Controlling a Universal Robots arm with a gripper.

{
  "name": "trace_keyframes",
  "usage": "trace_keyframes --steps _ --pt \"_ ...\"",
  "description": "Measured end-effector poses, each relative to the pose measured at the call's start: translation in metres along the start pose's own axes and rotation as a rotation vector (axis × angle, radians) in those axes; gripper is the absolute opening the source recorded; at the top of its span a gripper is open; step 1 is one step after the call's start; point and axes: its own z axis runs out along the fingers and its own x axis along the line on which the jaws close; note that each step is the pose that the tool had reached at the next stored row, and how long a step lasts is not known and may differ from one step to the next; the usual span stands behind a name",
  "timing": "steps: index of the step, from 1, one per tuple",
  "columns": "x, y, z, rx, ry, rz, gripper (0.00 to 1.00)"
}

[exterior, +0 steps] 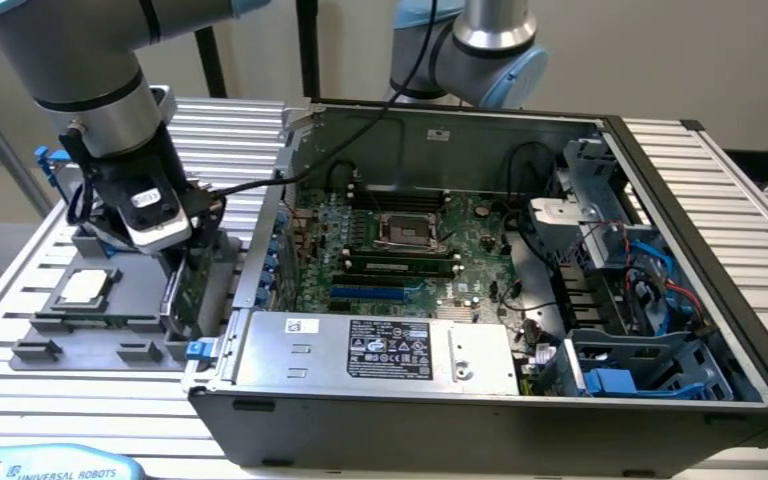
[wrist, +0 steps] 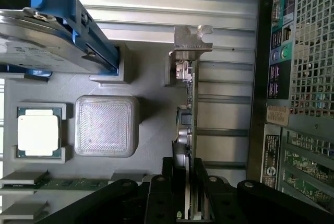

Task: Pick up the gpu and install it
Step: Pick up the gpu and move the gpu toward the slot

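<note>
My pincer (wrist: 188, 203) was pinching the card (wrist: 190, 109) by its long edge, one finger on each flat face. The card stood on edge in the grey holder (wrist: 151, 78), just beside the open computer case (exterior: 704, 300), with its metal end bracket (wrist: 192, 38) at the far end from me. I judged the pick called for a square, centred grip and a straight pull, so the thin board neither twisted nor scraped the holder.
</note>
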Motion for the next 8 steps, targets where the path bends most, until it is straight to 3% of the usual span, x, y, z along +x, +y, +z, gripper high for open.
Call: trace_keyframes --steps 8 --pt "-0.002 0.0013 -0.0284 -0.0003 0.0059 0.0 0.27"
